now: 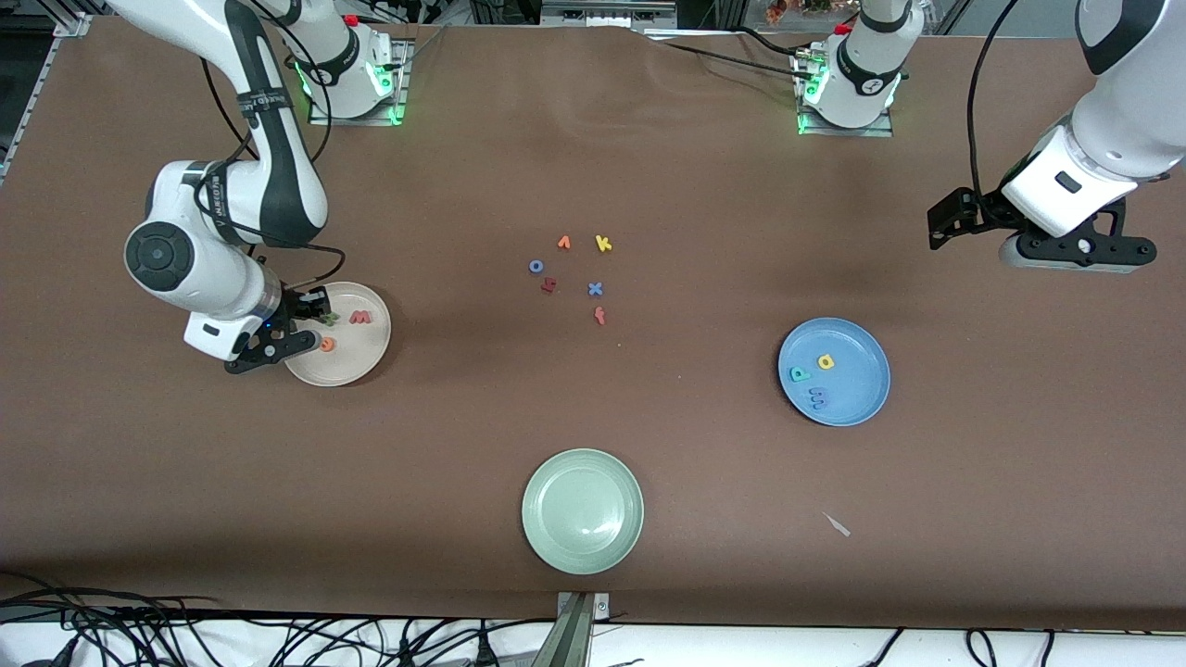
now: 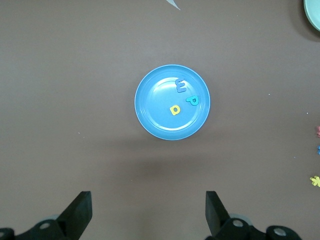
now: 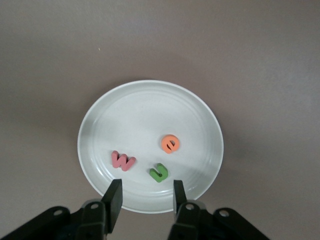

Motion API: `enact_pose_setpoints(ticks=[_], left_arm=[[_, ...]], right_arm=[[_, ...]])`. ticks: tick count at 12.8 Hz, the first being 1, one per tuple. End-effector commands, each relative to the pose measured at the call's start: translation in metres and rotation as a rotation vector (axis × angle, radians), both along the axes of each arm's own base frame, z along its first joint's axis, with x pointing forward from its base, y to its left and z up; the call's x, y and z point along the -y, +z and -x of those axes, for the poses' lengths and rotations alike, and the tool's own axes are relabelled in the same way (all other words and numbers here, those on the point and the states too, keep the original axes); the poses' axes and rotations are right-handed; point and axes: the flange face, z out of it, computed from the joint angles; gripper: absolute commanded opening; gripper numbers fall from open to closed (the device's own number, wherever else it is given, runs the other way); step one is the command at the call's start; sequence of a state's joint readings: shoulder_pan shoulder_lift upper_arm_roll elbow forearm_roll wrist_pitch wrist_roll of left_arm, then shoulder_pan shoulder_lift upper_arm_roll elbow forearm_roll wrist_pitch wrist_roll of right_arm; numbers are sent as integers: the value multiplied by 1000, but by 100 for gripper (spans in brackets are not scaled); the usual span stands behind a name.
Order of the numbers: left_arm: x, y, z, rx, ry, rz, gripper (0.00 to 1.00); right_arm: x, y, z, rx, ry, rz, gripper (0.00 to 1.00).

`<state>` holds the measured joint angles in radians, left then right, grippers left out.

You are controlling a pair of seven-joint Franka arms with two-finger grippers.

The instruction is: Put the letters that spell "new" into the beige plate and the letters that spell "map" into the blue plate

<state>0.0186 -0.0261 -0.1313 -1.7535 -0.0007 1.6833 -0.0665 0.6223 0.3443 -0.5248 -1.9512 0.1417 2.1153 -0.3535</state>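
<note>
The beige plate (image 1: 369, 358) lies toward the right arm's end of the table. On it rest the red w (image 1: 360, 318), the green n (image 1: 330, 320) and the orange e (image 1: 327, 345). My right gripper (image 1: 298, 326) hovers low over that plate's edge, open, with nothing between its fingers. The right wrist view shows the gripper (image 3: 146, 192) just short of the n (image 3: 159, 173), with the w (image 3: 123, 161) and e (image 3: 170, 144) on the plate (image 3: 140, 115). The blue plate (image 1: 857, 403) holds the yellow a (image 1: 825, 362), teal p (image 1: 799, 374) and blue m (image 1: 817, 398). My left gripper (image 1: 947, 224) waits open, high above the table.
Loose letters lie mid-table: a blue o (image 1: 536, 267), yellow k (image 1: 603, 244), blue x (image 1: 595, 289), red f (image 1: 599, 316), one orange (image 1: 563, 243) and one red (image 1: 548, 285). A pale green plate (image 1: 582, 547) sits nearest the front camera. A paper scrap (image 1: 837, 524) lies beside it.
</note>
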Motion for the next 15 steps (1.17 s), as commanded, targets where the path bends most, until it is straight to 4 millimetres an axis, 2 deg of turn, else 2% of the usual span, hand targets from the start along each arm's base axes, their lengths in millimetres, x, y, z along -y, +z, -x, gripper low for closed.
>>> enact_pose_setpoints(ticks=[1, 4, 5, 7, 13, 15], left_arm=[[1, 5, -4, -8, -22, 0, 100], [1, 5, -4, -8, -22, 0, 100], [1, 5, -4, -7, -22, 0, 100], [1, 5, -4, -7, -22, 0, 100], [1, 5, -4, -7, -21, 2, 100], [1, 5, -4, -7, -21, 2, 100]], right_arm=[[1, 17, -7, -6, -7, -22, 49], [1, 27, -12, -7, -7, -24, 55], [4, 30, -13, -9, -13, -26, 60], [8, 36, -17, -7, -20, -28, 66], [6, 41, -19, 1, -20, -32, 81], [5, 48, -22, 12, -23, -43, 95]])
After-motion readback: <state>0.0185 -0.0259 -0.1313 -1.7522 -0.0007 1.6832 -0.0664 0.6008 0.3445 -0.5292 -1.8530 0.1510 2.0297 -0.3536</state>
